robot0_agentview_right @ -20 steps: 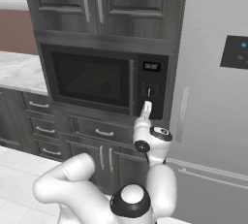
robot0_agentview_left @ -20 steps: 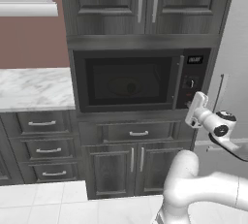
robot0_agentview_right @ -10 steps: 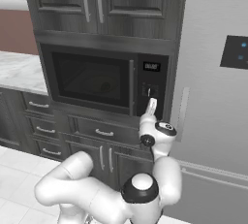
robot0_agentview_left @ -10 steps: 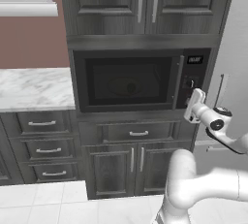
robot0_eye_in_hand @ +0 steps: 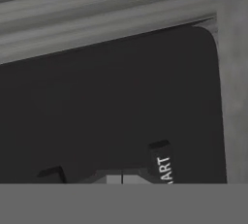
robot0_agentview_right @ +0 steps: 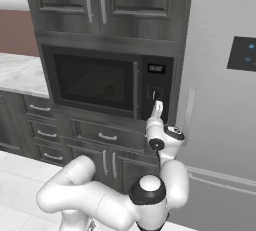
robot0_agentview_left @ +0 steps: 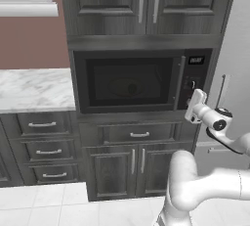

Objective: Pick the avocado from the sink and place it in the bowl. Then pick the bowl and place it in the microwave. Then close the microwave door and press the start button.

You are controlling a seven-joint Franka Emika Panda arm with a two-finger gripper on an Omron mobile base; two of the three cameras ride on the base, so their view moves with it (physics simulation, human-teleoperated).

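Last step: pushing the start btn on the microwave [robot0_agentview_left: 141,80].

The microwave door [robot0_agentview_left: 131,84] is shut, in the middle of the left base view. Behind its glass you can see the bowl [robot0_agentview_left: 128,87] w/ the dark avocado [robot0_agentview_left: 132,89] in it. The gripper [robot0_agentview_right: 158,106] has its tips pressed together, holding nothing, right at the black control panel [robot0_agentview_right: 156,90], center of the right base view. In the hand view the start button [robot0_eye_in_hand: 163,167] sits at the bottom, a bit right. Next, I think: a small push straight in on that btn.
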